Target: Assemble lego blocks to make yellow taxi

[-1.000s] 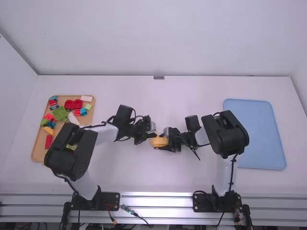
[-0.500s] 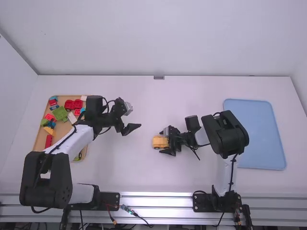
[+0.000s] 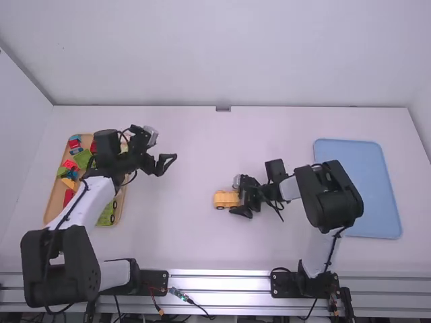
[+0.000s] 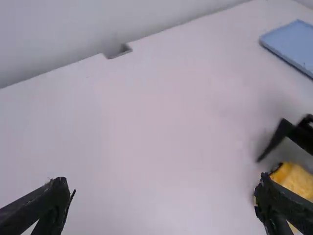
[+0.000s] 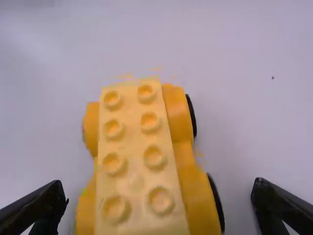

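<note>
A yellow taxi, a wheeled base with a lighter yellow studded block on top, stands on the table in the high view (image 3: 225, 199). Just right of it is my right gripper (image 3: 244, 199), its fingers spread. In the right wrist view the taxi (image 5: 139, 161) lies between and ahead of the open fingers of my right gripper (image 5: 159, 193), touching neither. My left gripper (image 3: 171, 165) is up and left of the taxi, open and holding nothing. The left wrist view has my left gripper (image 4: 164, 191) wide open, with part of the taxi (image 4: 296, 181) beyond one finger.
At the left a wooden tray (image 3: 55, 205) holds red, green, blue and other blocks, partly under the left arm. A light blue tray (image 3: 363, 185) lies at the right, partly behind the right arm.
My left gripper has moved away from the taxi, leftward and up the picture. My right gripper has let go and backed off slightly to the right, while the taxi stays on the table.
</note>
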You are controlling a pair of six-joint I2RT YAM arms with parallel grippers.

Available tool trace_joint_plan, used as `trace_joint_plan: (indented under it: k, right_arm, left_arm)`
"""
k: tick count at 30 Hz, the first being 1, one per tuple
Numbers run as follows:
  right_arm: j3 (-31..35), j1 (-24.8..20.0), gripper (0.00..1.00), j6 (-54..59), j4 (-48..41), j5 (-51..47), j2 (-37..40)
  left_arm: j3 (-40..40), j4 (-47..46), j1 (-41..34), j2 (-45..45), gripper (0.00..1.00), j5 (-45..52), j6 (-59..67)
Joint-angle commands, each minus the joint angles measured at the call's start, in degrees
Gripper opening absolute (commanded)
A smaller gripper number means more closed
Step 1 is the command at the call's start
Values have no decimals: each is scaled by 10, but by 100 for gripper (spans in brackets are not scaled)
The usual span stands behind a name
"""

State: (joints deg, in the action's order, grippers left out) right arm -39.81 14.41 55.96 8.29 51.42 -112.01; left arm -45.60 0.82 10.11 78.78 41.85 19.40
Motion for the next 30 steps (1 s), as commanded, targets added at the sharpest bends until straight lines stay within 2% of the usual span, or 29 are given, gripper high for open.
trace_joint_plan:
  k: [1, 5, 7, 10, 15, 18, 20, 26, 30]
  right_arm:
    - [-1, -2, 99, 18, -51, -92, 34]
    - [-3, 6, 99, 8, -114, -162, 86]
    - [-3, 8, 99, 8, -134, -186, 107]
    - [-3, 6, 99, -44, -153, -235, 150]
    - [-3, 6, 99, -73, -177, -282, 201]
    - [-3, 6, 99, -104, -180, -310, 232]
    - [-3, 6, 99, -115, -180, -320, 243]
    - [-3, 7, 99, -125, -176, -330, 306]
    - [-3, 6, 99, -127, -176, -330, 341]
  left_arm:
    - [-33, -10, 13, -11, 99, -23, -50]
    - [-79, -62, 26, -11, 99, -39, -60]
    - [-104, -95, 31, -11, 99, -79, -85]
    - [-162, -171, 44, -5, 99, -208, -125]
    - [-249, -273, 75, 26, 99, -271, -131]
    - [-304, -320, 107, 56, 99, -311, -182]
    - [-323, -339, 118, 70, 99, -314, -192]
    - [-459, -496, 206, 190, 99, -319, -218]
    - [-510, -546, 248, 255, 99, -339, -250]
